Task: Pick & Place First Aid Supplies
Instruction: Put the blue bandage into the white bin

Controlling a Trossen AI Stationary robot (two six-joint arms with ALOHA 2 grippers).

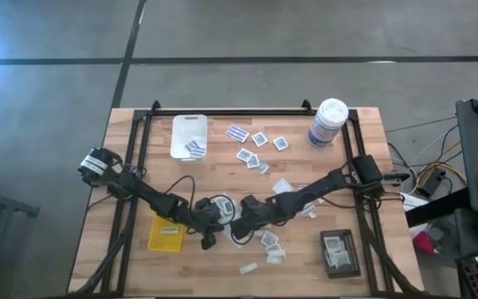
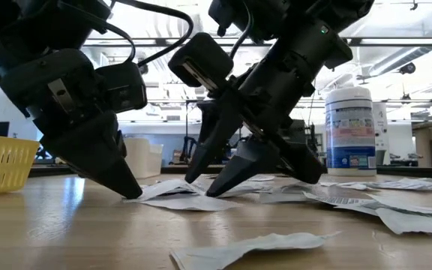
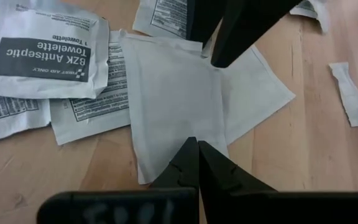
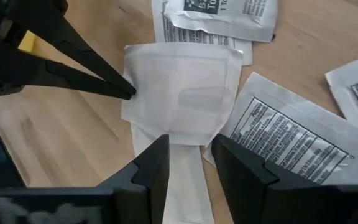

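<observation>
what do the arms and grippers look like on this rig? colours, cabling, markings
Two black jointed arms. The left arm carries a silver-and-black block at its outer joint; black cables loop along both it and the right arm. The left gripper and right gripper have matte black wedge-shaped fingers tapering to points. The small yellow patch behind the left gripper in the right wrist view is the yellow tray; a green light dots the right wrist in the low view.

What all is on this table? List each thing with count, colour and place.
white tray: one, far left, a few packets inside
yellow tray: one, near left
black tray: one, near right, packets inside
canister: one, white with blue label, far right
first aid packets: dozens, white, grey-centred or blue-striped, scattered mid-table
plain white packet: one, centre, between both grippers
left gripper: shut, tip on the plain packet's edge
right gripper: open, straddling the packet's opposite edge
</observation>
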